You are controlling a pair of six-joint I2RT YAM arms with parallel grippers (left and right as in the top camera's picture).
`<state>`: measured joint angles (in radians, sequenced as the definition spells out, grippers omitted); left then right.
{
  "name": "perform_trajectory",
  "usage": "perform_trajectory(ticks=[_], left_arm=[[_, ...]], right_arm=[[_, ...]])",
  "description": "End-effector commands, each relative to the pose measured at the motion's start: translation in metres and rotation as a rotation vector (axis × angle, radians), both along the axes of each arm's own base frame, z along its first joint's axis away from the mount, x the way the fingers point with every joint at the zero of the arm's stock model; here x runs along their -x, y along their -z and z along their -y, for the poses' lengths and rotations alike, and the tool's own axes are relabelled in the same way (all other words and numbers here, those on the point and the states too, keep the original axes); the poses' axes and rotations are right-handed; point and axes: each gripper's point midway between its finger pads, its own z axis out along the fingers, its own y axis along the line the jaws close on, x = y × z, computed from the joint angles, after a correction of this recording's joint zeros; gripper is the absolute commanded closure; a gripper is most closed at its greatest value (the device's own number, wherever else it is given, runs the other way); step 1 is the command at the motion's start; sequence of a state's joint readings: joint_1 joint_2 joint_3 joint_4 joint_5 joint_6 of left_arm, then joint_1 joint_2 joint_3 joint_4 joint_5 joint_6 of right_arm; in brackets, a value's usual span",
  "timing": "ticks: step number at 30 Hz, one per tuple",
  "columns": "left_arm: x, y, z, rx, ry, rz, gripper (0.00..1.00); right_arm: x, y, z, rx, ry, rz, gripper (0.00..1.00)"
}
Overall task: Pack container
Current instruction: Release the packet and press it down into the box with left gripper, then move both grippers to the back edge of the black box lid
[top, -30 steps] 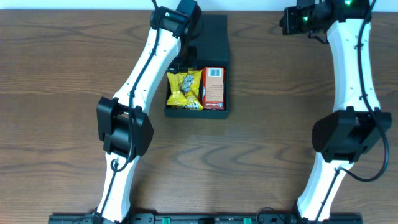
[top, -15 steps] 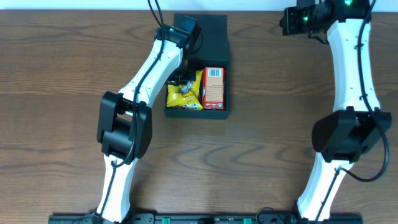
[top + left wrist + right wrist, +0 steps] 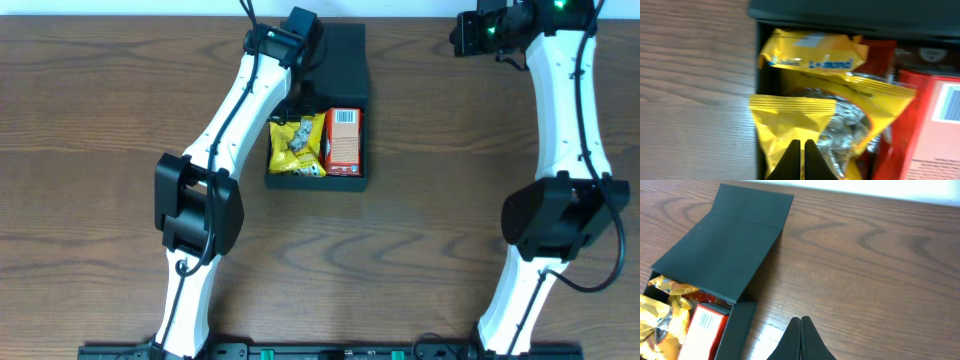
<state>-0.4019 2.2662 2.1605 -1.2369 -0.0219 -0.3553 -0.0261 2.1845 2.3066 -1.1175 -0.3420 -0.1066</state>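
The black container (image 3: 315, 183) lies open in the middle of the table, its lid flap (image 3: 340, 60) folded back on the far side. Inside lie yellow snack packets (image 3: 296, 143) on the left and a red-orange carton (image 3: 343, 140) on the right. My left gripper (image 3: 802, 143) is shut and empty, its tips just above a yellow packet (image 3: 790, 115) by the box's left wall (image 3: 759, 75). My right gripper (image 3: 801, 319) is shut and empty, hovering over bare wood to the right of the container (image 3: 735, 245); in the overhead view it (image 3: 458, 36) sits at the far right.
Brown wooden table (image 3: 100, 120) all round the box. The left arm (image 3: 225, 130) slants across the table left of the box. The right arm (image 3: 570, 120) runs down the right side. The table's far edge (image 3: 890, 195) is close behind the lid.
My left wrist dipped down over the box's contents half a second ago and has come back up. The yellow packets shifted slightly. The right arm has not moved.
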Motion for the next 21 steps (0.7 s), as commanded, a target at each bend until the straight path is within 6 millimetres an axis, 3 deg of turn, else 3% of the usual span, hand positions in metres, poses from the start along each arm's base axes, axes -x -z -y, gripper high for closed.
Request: perform_trajectory(ticks=[1,13,18,21], left_arm=[[-0.006,-0.013,-0.019,-0.08,-0.023,0.057,0.94],[0.008,0.037,-0.025,-0.094,-0.03,-0.016,0.94],[0.003,0.036,-0.023,-0.085,-0.031,0.002,0.94],[-0.004,0.023,-0.02,-0.071,-0.032,0.037,0.94]], right_arm=[[0.004,-0.02,-0.001,0.001,-0.005,0.041,0.99],[0.004,-0.02,-0.001,0.001,-0.005,0.04,0.98],[0.004,-0.02,-0.001,0.001,-0.005,0.04,0.98],[0.004,-0.02,-0.001,0.001,-0.005,0.041,0.99]])
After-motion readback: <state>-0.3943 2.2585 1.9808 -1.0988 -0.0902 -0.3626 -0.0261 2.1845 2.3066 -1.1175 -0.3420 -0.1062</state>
